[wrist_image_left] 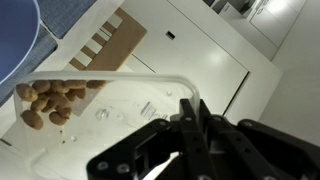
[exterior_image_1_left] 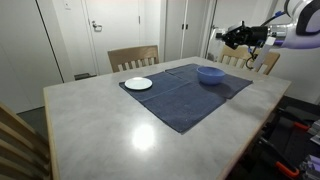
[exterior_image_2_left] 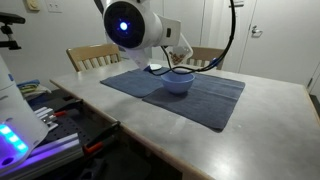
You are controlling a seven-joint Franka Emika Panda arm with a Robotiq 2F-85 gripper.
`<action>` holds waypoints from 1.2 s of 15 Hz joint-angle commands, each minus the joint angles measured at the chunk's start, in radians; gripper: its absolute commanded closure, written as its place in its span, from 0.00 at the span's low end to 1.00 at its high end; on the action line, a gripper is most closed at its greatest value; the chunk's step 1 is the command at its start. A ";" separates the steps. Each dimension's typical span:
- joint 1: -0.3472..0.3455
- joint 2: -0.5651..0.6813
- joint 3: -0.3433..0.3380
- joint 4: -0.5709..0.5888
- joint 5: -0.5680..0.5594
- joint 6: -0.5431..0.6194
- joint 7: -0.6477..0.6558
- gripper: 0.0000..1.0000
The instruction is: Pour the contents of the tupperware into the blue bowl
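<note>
My gripper (exterior_image_1_left: 238, 38) hangs in the air over the table, above and to the right of the blue bowl (exterior_image_1_left: 210, 74). In the wrist view the gripper (wrist_image_left: 195, 112) is shut on the rim of the clear tupperware (wrist_image_left: 115, 100), which is tilted. The brownish bits (wrist_image_left: 50, 100) are gathered at its far end, still inside. An edge of the blue bowl (wrist_image_left: 12, 40) shows at the top left. In an exterior view the bowl (exterior_image_2_left: 178, 82) sits on the cloth and the arm hides the gripper.
A dark blue cloth (exterior_image_1_left: 185, 95) covers the middle of the grey table (exterior_image_1_left: 130, 135). A flat white plate (exterior_image_1_left: 139, 84) lies on the cloth's left corner. Wooden chairs (exterior_image_1_left: 133, 57) stand along the far side. White doors stand behind.
</note>
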 commanded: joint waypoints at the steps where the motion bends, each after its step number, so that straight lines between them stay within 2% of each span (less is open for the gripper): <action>1: -0.021 0.030 -0.010 -0.003 0.035 -0.076 -0.048 0.98; 12: -0.029 0.063 -0.025 0.004 0.054 -0.166 -0.047 0.98; 18: -0.033 0.127 -0.039 0.023 0.083 -0.230 -0.033 0.98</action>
